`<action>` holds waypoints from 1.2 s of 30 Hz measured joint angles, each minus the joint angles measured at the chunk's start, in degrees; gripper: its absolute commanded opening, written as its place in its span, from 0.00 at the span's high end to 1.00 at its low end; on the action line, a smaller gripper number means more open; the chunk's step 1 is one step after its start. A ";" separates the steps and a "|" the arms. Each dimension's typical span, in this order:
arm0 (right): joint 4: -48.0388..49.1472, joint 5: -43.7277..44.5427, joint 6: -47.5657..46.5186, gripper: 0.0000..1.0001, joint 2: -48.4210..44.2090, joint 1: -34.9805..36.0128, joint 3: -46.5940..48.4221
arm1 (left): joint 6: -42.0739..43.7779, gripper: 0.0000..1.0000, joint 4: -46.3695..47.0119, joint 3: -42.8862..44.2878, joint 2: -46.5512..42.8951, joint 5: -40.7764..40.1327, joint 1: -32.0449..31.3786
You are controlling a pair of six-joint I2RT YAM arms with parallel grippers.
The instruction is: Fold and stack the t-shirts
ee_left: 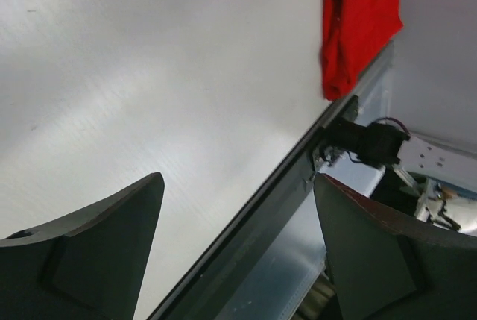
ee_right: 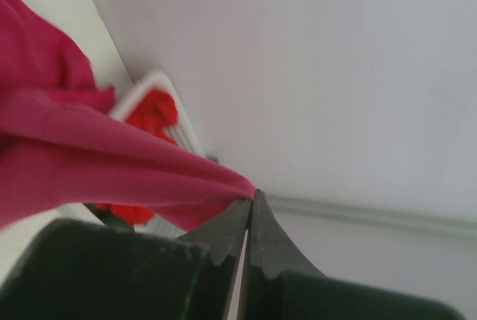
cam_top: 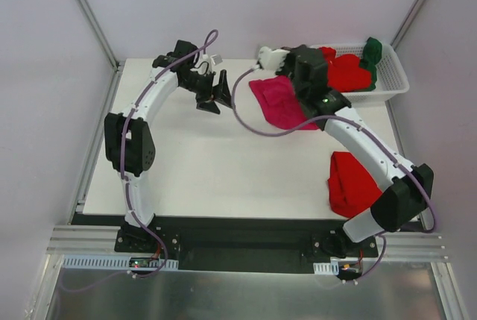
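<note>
A magenta-pink t-shirt (cam_top: 282, 104) lies bunched at the back middle of the table, one edge lifted. My right gripper (ee_right: 250, 195) is shut on that edge, and the pink cloth (ee_right: 89, 163) stretches away from its tips. A bright red t-shirt (cam_top: 352, 184), folded, lies at the table's front right; the left wrist view shows it too (ee_left: 361, 22). Another red t-shirt (cam_top: 346, 72) and a dark green one (cam_top: 370, 55) sit in the basket. My left gripper (cam_top: 212, 92) hangs open over the back left of the table, empty (ee_left: 238, 208).
The white slotted basket (cam_top: 395, 81) stands at the back right corner, against the wall. The right arm's forearm (cam_top: 365, 141) crosses above the folded red shirt. The table's front edge with its metal rail (ee_left: 298, 186) shows between my left fingers.
</note>
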 measured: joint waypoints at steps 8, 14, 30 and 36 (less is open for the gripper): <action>0.59 -12.37 3.34 0.99 11.56 21.49 13.14 | 3.69 0.17 -2.75 -5.20 -3.39 -18.49 11.06; 2.80 -26.38 9.31 0.99 24.24 26.27 29.75 | 7.30 0.18 -6.40 -6.29 -7.43 -21.40 26.82; 22.34 -40.33 8.52 0.99 13.03 27.47 16.96 | 13.64 0.19 -14.64 -2.47 -4.20 -9.66 25.03; 8.55 -22.18 12.46 0.99 8.13 -2.93 7.76 | 14.19 0.19 -14.69 -0.92 -4.17 -7.65 19.89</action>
